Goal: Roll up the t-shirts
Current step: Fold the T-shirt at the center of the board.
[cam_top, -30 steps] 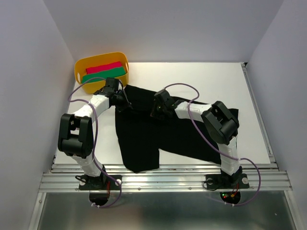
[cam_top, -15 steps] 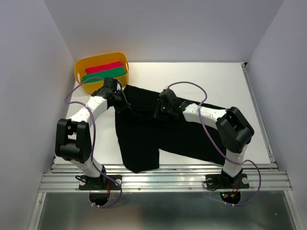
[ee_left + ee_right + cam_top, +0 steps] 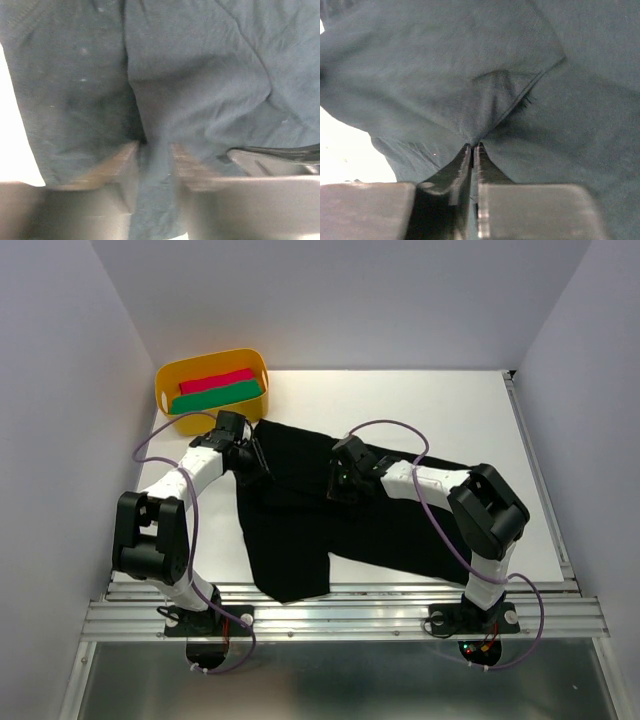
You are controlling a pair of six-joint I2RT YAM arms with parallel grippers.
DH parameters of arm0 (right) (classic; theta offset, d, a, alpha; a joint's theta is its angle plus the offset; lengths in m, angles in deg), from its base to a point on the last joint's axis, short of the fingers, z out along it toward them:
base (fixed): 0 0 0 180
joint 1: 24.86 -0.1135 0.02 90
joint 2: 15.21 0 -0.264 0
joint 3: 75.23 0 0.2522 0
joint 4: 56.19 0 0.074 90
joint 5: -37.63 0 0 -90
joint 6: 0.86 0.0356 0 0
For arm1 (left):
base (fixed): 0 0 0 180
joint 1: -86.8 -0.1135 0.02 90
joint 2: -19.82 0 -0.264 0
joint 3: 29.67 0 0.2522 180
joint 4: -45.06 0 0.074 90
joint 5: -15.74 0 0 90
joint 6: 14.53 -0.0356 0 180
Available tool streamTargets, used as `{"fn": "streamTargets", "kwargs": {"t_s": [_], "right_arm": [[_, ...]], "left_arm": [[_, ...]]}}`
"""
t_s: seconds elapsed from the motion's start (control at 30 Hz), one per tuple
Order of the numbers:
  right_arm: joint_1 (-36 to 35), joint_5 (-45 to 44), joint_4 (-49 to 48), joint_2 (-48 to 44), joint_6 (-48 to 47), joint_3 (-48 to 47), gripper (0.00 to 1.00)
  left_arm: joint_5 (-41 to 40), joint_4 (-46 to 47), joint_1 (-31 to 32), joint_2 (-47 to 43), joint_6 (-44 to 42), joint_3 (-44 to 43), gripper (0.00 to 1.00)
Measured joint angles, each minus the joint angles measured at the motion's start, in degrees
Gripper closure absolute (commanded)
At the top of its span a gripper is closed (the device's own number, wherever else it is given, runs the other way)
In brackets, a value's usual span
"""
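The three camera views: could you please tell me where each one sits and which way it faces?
Top external: above and behind the bases, looking down on table, yellow tub, black t-shirt; left arm and right arm show whole.
Left wrist: on the left wrist, close over the t-shirt; left gripper, fingers apart, cloth between.
Right wrist: on the right wrist, close over the t-shirt; right gripper pinching a fold.
Shared: all show the t-shirt.

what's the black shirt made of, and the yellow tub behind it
The t-shirt looks like soft matte knit cloth, perhaps cotton jersey: a fine texture, a stitched hem and loose folds show in the wrist views. The yellow tub looks like moulded plastic, smooth and evenly coloured, with rounded corners.
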Motion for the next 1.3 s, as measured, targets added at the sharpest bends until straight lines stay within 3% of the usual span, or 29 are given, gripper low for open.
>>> {"fn": "streamTargets", "kwargs": {"t_s": [0.03, 0.07, 0.17, 0.2, 0.3, 0.47, 0.63, 0.9, 1.3], "right_arm": [[0.00, 0.04, 0.31, 0.00, -0.09, 0.00, 0.80], [0.00, 0.11, 0.85, 0.00, -0.55, 0.00, 0.69], [0.00, 0.09, 2.45, 0.00, -1.64, 0.00, 0.48], [0.00, -0.15, 3.13, 0.00, -1.97, 0.00, 0.46], [0.00, -2.23, 6.23, -0.04, -3.58, -0.15, 0.45], [0.94, -7.34, 11.19, -2.97, -5.42, -0.20, 0.47], [8.79, -10.19, 12.63, -11.04, -7.19, 1.01, 0.54], [30.80, -12.76, 12.66, -19.10, -9.42, 7.41, 0.58], [45.53, -13.42, 11.52, -13.14, -11.37, 13.40, 0.49]], "left_arm": [[-0.37, -0.28, 0.00, 0.20, -0.33, 0.00, 0.37], [-0.74, -0.70, -0.04, 0.33, -0.37, 0.00, 0.33], [-1.64, -1.75, -0.17, 0.35, -0.79, -0.11, 0.33], [-1.95, -2.19, -0.33, 0.35, -0.85, -0.31, 0.33], [-3.08, -3.78, -0.37, 0.33, -0.98, -1.66, 0.34], [-3.39, -3.93, -0.35, 0.35, -1.36, -6.05, 0.51], [-2.84, -2.34, 0.46, 1.88, -1.88, -9.79, 0.65], [-1.46, 0.63, 3.37, 10.43, -2.54, -12.70, 0.69], [-5.27, 2.19, 4.02, 25.24, -3.39, -19.85, 0.68]]}}
